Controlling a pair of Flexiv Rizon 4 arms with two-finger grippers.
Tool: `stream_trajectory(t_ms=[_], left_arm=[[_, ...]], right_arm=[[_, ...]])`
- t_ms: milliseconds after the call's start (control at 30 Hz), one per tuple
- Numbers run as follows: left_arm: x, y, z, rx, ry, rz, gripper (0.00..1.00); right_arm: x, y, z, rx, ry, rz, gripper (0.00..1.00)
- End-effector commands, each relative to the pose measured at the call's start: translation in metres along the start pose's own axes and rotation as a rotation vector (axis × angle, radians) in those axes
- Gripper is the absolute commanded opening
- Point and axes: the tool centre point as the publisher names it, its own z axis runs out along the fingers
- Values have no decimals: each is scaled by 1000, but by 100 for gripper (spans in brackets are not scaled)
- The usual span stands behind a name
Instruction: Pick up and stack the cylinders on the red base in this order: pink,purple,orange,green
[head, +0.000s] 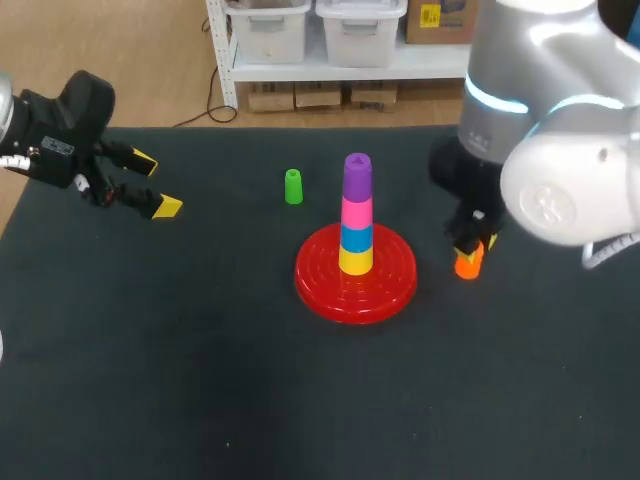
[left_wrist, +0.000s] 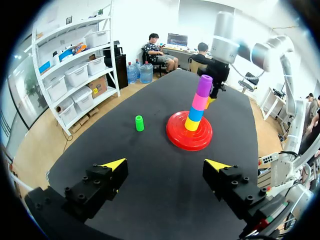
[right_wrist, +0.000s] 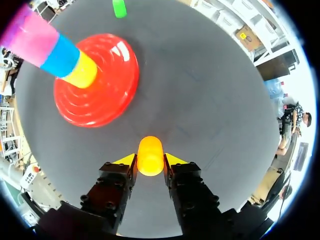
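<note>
fingers (right_wrist: 124, 160) of right pincer (right_wrist: 150, 161) clamp orange cylinder (right_wrist: 150, 150) near red base (right_wrist: 107, 107); left pincer (left_wrist: 166, 165) spread apart.

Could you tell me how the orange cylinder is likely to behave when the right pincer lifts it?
The orange cylinder looks like small hard plastic, so it is probably stiff and light. Its glossy, rounded side may slip or twist between the narrow fingers of the right pincer. Standing upright on the table it would be stable; tipped over, it would likely roll.
</note>
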Motion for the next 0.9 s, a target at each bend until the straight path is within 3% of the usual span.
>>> stream_trajectory(t_ms=[33, 200, 367, 633, 900], left_arm=[[2, 0, 0, 1, -6, 3, 100], [2, 0, 0, 1, -6, 3, 100], [2, 0, 0, 1, -6, 3, 100], [2, 0, 0, 1, -6, 3, 100], [2, 0, 0, 1, -6, 3, 100]], right_arm=[[2, 5, -62, -24, -20, -22, 0], [-19, 16, -136, -60, -90, -105, 0], [-41, 33, -180, -85, -112, -221, 0], [-70, 50, -204, -38, -94, -336, 0], [-92, 76, -204, -35, -74, -427, 0]])
